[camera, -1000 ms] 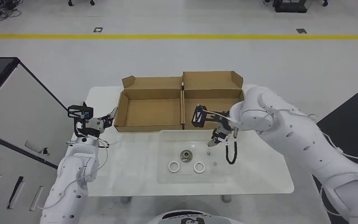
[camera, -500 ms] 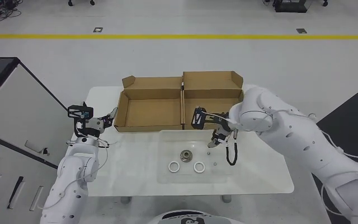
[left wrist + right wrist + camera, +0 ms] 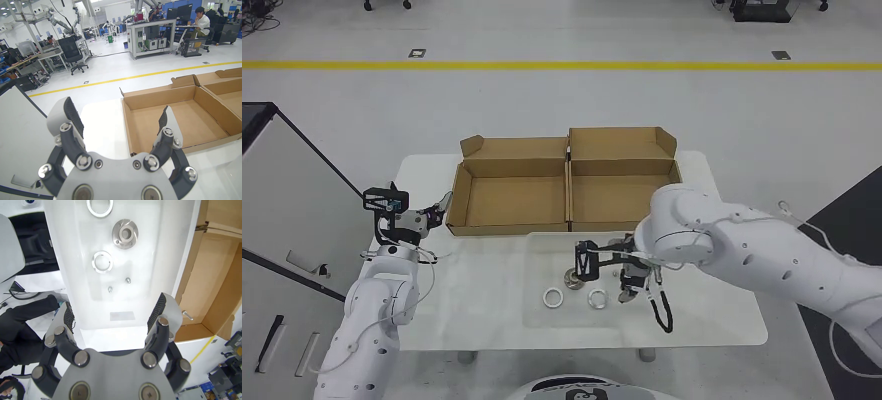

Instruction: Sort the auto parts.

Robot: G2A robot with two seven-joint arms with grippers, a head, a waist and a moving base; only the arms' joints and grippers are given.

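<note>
Right wrist view shows the right gripper (image 3: 115, 304) spread wide and empty, the nearest bolt (image 3: 110, 289) just ahead, between its jaws.

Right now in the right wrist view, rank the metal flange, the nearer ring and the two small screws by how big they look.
1. The metal flange.
2. The nearer ring, only slightly smaller.
3. The two small screws look alike; I won't rank them.
</note>
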